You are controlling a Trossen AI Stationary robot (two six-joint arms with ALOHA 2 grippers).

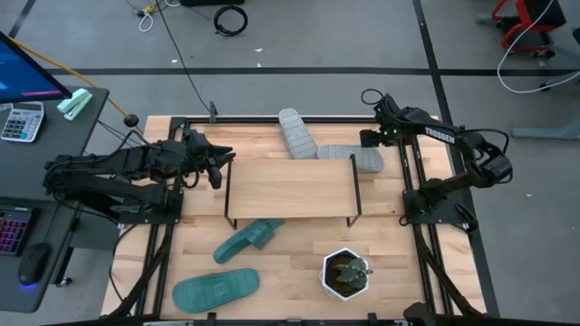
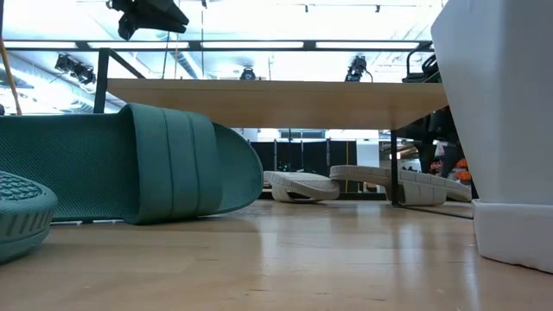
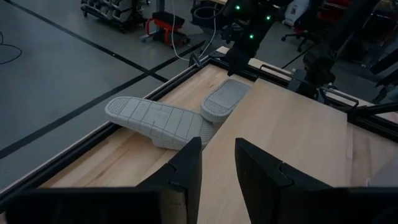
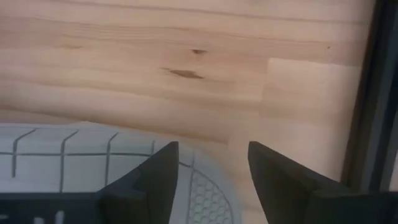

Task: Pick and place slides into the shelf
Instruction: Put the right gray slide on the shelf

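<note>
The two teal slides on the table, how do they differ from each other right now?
The nearer teal slide lies flat, sole up, out in the open near the table's front edge. The other teal slide is tipped onto its side, strap facing sideways, with one end tucked under the shelf's front edge. They share colour and shape, and neither pincer touches either one.

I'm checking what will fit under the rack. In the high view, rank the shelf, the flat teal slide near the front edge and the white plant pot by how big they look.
1. shelf, clearly largest.
2. flat teal slide.
3. white plant pot, shorter than the slide but wider; it looks smallest overall.
</note>
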